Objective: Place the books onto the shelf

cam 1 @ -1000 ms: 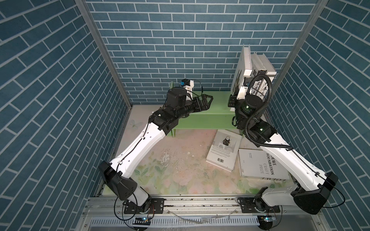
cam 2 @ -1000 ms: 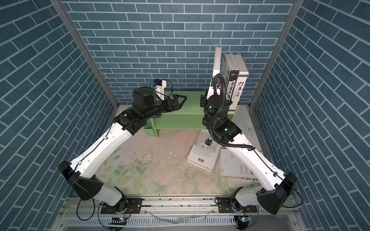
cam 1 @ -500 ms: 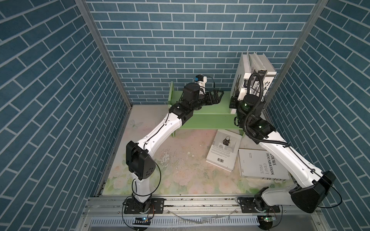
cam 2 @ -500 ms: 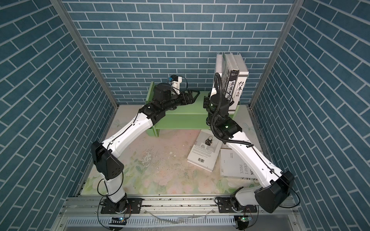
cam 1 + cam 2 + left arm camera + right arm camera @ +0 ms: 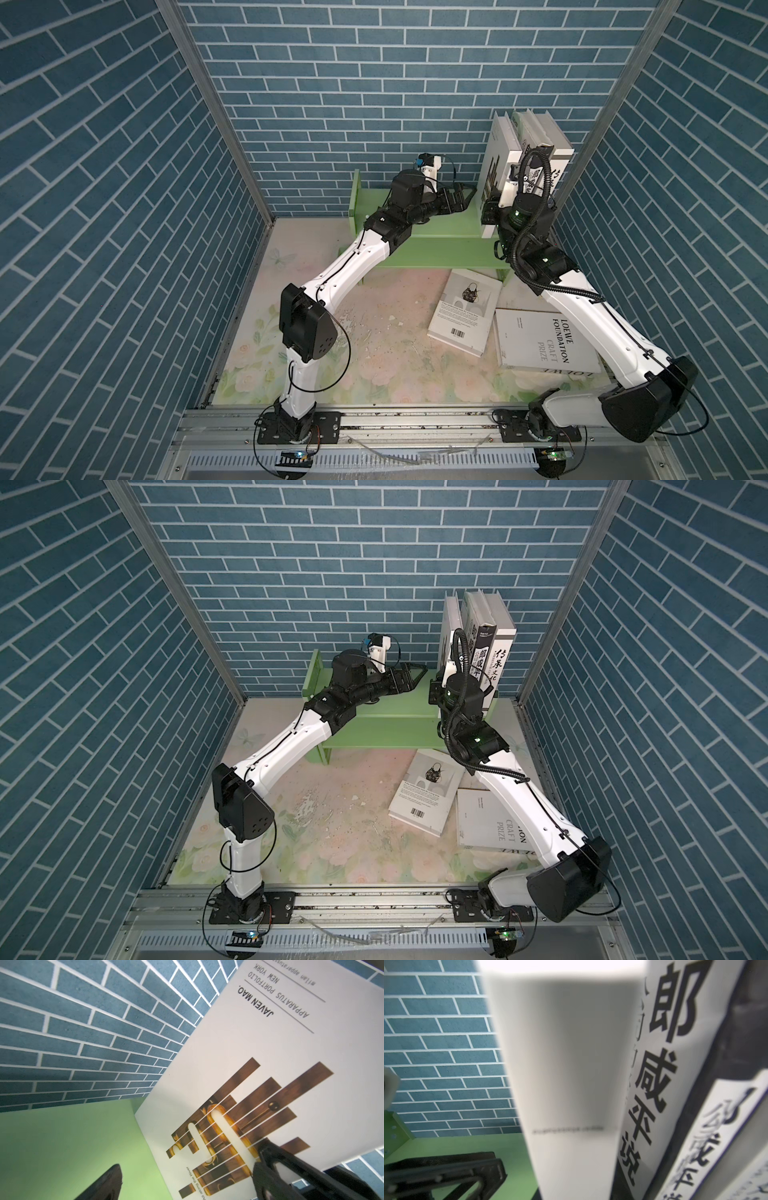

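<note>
Blue brick-pattern walls (image 5: 374, 62) three sides; worn floral floor (image 5: 386, 374); aluminium rail (image 5: 415, 422) front.

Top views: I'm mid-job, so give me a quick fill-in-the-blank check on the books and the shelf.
1. The shelf against the back wall is painted ____.
2. ____ books lie flat on the table in front of it: the barcode book and the Loewe book.
3. The left gripper reaches over the shelf with its jaws ____.
4. In both top views the white book stands at the shelf's ____ end.

Missing words: green; Two; open; right.
</note>
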`<state>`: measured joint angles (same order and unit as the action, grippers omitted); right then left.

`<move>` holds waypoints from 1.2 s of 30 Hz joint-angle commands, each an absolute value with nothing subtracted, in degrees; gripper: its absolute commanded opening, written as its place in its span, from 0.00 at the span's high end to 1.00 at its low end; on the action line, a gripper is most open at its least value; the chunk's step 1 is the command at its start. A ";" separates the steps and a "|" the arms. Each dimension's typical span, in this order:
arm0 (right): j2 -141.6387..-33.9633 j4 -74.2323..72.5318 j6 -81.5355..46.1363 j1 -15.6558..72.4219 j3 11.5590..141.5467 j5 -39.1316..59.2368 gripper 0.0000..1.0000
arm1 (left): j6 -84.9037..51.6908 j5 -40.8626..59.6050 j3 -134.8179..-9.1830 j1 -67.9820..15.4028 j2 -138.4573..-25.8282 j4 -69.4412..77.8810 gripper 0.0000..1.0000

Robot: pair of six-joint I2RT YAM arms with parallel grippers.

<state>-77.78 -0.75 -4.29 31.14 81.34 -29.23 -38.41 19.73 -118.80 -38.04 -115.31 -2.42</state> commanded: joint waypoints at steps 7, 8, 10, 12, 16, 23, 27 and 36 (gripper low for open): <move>-76.01 2.03 -6.14 30.85 83.65 -28.56 0.50 | -41.87 20.16 -122.34 -38.76 -119.43 -0.18 0.00; -75.65 2.42 -6.47 30.84 83.66 -28.60 0.49 | -42.13 20.21 -122.47 -38.81 -119.68 -0.09 0.00; -74.70 3.34 -6.89 30.89 83.32 -28.31 0.46 | -42.53 20.34 -123.05 -38.76 -120.18 -0.08 0.00; -73.87 4.65 -7.62 30.84 83.22 -28.22 0.43 | -42.68 20.55 -123.81 -38.78 -120.72 -0.30 0.00; -72.05 8.09 -8.42 30.78 83.19 -26.49 0.34 | -43.12 20.31 -125.72 -38.69 -122.05 -1.47 0.00; -67.83 20.13 -12.79 30.89 84.67 -24.26 0.22 | -44.86 20.89 -126.55 -38.67 -123.46 -0.67 0.00; -64.12 23.16 -15.24 30.85 82.57 -26.50 0.20 | -47.67 21.99 -126.84 -38.67 -124.66 0.88 0.02; -62.15 32.79 -17.97 28.76 82.20 -27.20 0.18 | -54.14 17.87 -124.10 -39.50 -124.98 4.56 0.06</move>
